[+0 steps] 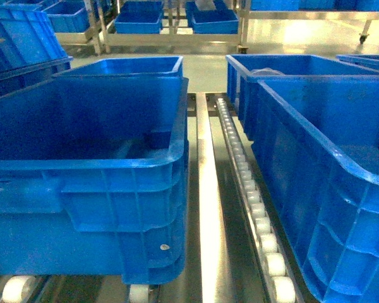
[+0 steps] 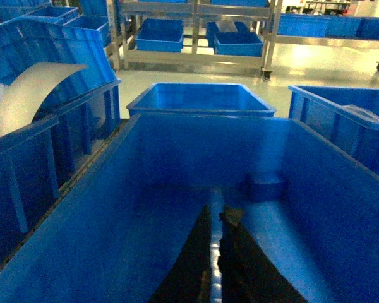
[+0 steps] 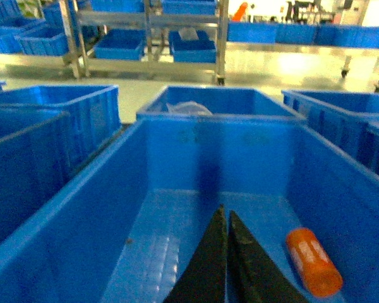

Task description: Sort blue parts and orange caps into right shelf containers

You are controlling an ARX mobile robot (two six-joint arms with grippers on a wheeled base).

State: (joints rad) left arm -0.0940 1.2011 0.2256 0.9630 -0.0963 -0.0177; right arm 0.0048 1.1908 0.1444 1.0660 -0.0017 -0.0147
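Right gripper (image 3: pixel 227 218), nearest the lens in the right wrist view, has its jaws pressed together and holds nothing. 1 orange cap (image 3: pixel 312 261) lies on the crate (image 3: pixel 95 189) floor just beside it, to the lower right, long axis slanting from upper left to lower right. The right arm is judged nearer.

Left gripper (image 2: pixel 218 214) is likewise closed and empty, in front of another crate (image 2: pixel 69 208), pointing forward. Blue crates are visible.
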